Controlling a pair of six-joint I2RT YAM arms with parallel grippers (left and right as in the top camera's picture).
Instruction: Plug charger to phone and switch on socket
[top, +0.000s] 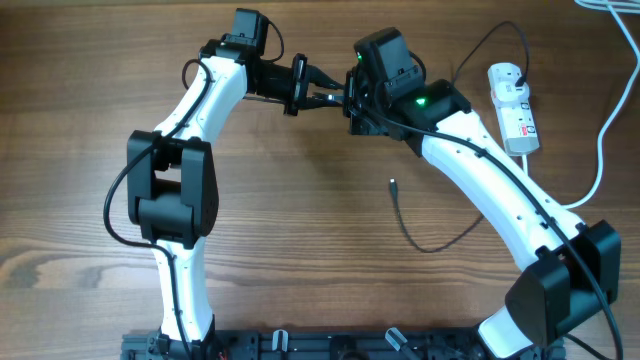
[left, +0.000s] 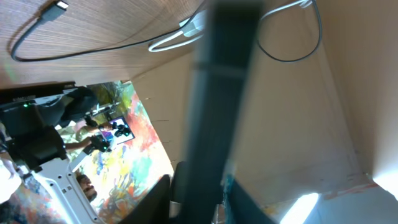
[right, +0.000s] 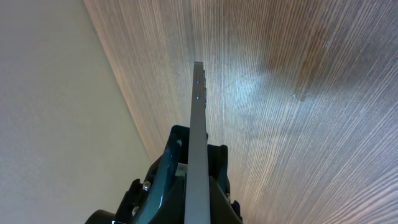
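The phone (right: 198, 112) shows edge-on as a thin grey slab in the right wrist view, and my right gripper (right: 198, 148) is shut on it. In the left wrist view it is a dark slab (left: 217, 93) between the fingers of my left gripper (left: 202, 194), which is still closing on it. In the overhead view both grippers, left (top: 335, 97) and right (top: 358, 106), meet above the table's far middle and hide the phone. The charger's tip (top: 393, 183) lies free on the table, and its black cable (top: 430, 247) curves away under the right arm. The socket (top: 515, 110) lies at the far right with the white adapter (top: 507, 72) in it.
The socket's thick white cord (top: 606, 110) runs along the right edge. The table is brown wood (top: 300, 200). The left wrist view also shows the charger's tip (left: 61, 6) and cable (left: 124, 45) on the wood, and a room beyond.
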